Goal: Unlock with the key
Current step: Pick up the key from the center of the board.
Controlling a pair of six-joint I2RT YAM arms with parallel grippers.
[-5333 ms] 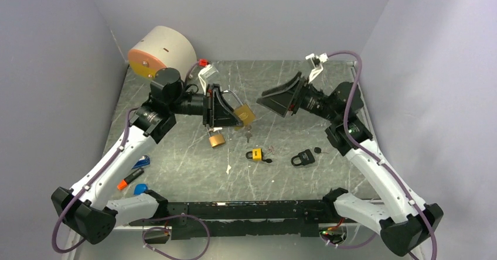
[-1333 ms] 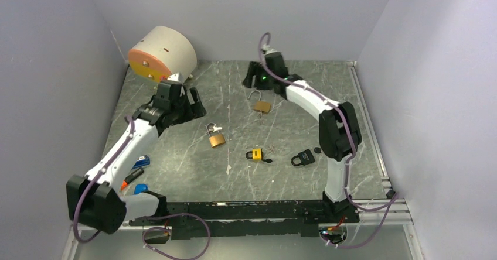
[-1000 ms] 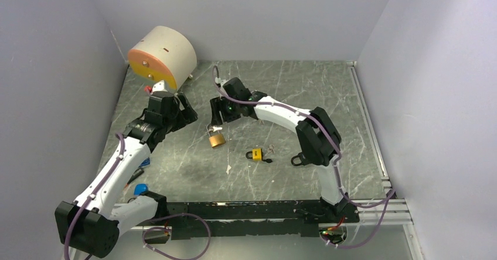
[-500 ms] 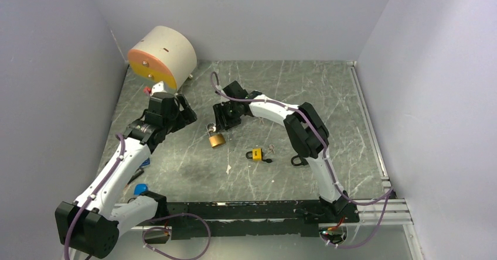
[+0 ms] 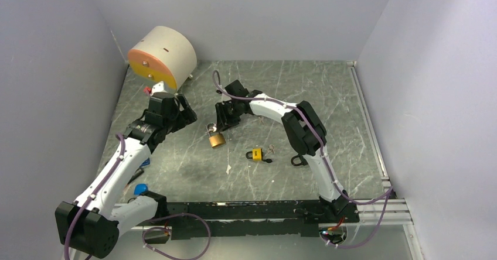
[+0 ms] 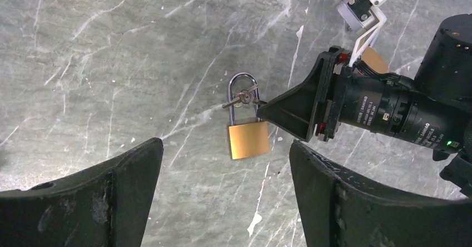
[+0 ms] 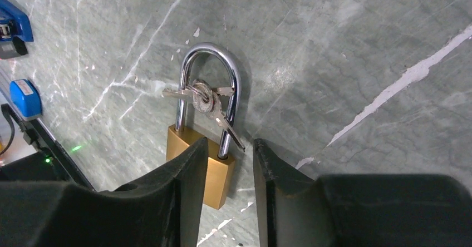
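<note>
A brass padlock lies flat on the grey table, its steel shackle closed with a ring of keys hanging through it. My right gripper sits low over the lock's top. Its jaws are open by a narrow gap, and a key tip lies in that gap. In the left wrist view, the right gripper's black fingers point at the keys above the brass body. My left gripper hangs to the left of the lock, wide open and empty.
A yellow padlock and a black padlock lie nearer the front, the black one partly behind the right arm. A beige cylinder with an orange face stands at the back left. Blue items lie near the left arm's base.
The right arm swung from the back of the table down onto the brass padlock, and its jaws have narrowed around a key's tip. The left arm drew back and down, then held still.
</note>
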